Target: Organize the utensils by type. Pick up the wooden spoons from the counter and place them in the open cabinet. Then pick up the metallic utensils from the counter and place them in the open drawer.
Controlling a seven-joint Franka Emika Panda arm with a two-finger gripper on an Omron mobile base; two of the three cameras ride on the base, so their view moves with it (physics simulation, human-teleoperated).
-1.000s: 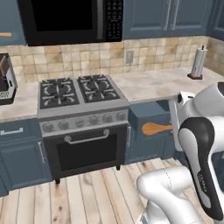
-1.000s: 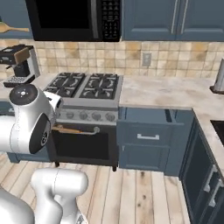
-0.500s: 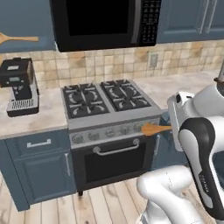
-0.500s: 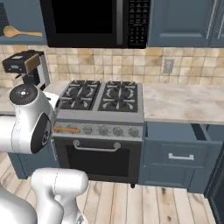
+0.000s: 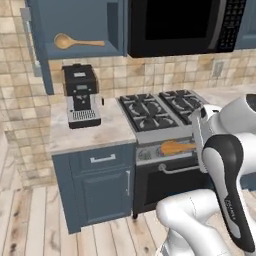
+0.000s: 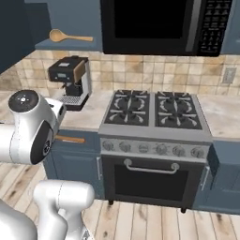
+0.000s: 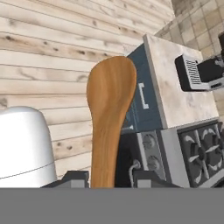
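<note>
light-brown wooden spoon (image 7: 109, 113), beige marbled counter (image 5: 105, 131), dark blue cabinet (image 5: 75, 20) (solid panel)

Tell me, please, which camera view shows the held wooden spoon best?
The hand view: the held wooden spoon shows bowl and handle large. The left base view shows its bowl beside the arm; the right base view shows a sliver of handle.

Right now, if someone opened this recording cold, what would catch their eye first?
Probably the light-brown wooden spoon standing up from the gripper in the hand view, its oval bowl set against the plank floor. Next, a second wooden spoon lying on the shelf of the open dark blue wall cabinet, above the black coffee machine on the beige marbled counter. The steel gas stove sits right of that counter.
</note>
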